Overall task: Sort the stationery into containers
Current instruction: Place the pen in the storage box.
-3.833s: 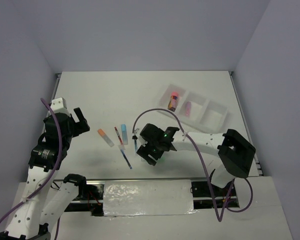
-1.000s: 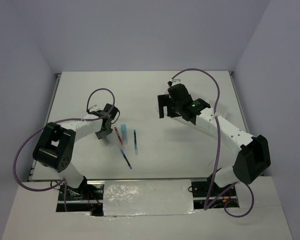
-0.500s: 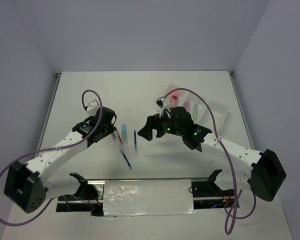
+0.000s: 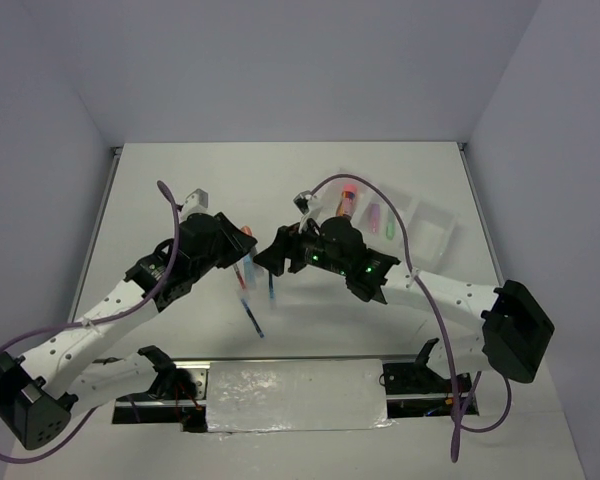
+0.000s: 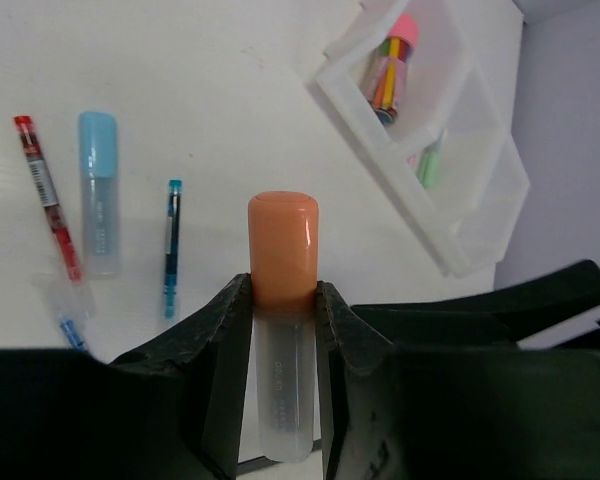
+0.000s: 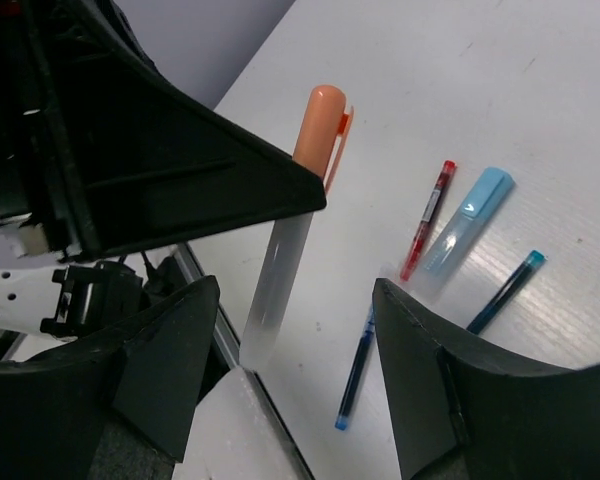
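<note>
Clearly, the left gripper (image 5: pixel 280 296) is clamped on the orange marker (image 5: pixel 282 250). Its 2 fingers (image 5: pixel 225 340) press on the clear barrel from both sides, and the orange cap stands out past the fingertips. The marker is up in the air, above the table (image 5: pixel 230 100).

The right gripper (image 6: pixel 294 290) is just beside it. Its 2 fingers (image 6: pixel 165 370) are wide apart, and the clear end of the orange marker hangs between them. It seems nearer to one finger, and I see no contact with either of them.

Past the left fingertips and to the left of them, the red pen (image 5: pixel 45 195), the light-blue marker (image 5: pixel 98 205) and the dark-blue pen (image 5: pixel 170 245) lie side by side on the table, apart from each other. Past the fingertips and to the right is the white tray (image 5: pixel 480 215). The brown cylinder with pink cap (image 5: pixel 390 65) is in its farthest compartment, and a green marker (image 5: pixel 430 165) is in the next 1.
</note>
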Robot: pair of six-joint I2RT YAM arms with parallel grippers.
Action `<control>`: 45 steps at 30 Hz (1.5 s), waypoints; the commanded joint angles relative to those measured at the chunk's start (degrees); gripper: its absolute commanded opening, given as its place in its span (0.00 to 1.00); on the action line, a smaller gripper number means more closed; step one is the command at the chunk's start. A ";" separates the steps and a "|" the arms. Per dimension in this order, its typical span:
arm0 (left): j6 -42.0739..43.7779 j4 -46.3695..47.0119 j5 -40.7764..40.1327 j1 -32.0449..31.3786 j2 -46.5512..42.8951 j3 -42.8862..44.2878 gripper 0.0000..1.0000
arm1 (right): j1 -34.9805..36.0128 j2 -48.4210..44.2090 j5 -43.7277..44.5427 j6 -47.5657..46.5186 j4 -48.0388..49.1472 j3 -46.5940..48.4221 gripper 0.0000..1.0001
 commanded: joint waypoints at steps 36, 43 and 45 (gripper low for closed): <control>23.19 -8.51 -6.59 -1.57 31.51 22.11 0.99 | -41.44 15.27 23.32 -6.56 -33.76 18.83 0.24; 22.92 -8.69 -7.83 -1.13 37.92 24.49 0.99 | -41.53 16.61 23.59 -7.18 -37.28 24.03 0.79; 22.57 -8.42 -7.74 -0.78 39.94 24.75 0.97 | -41.36 15.11 23.24 -7.27 -37.80 23.86 0.80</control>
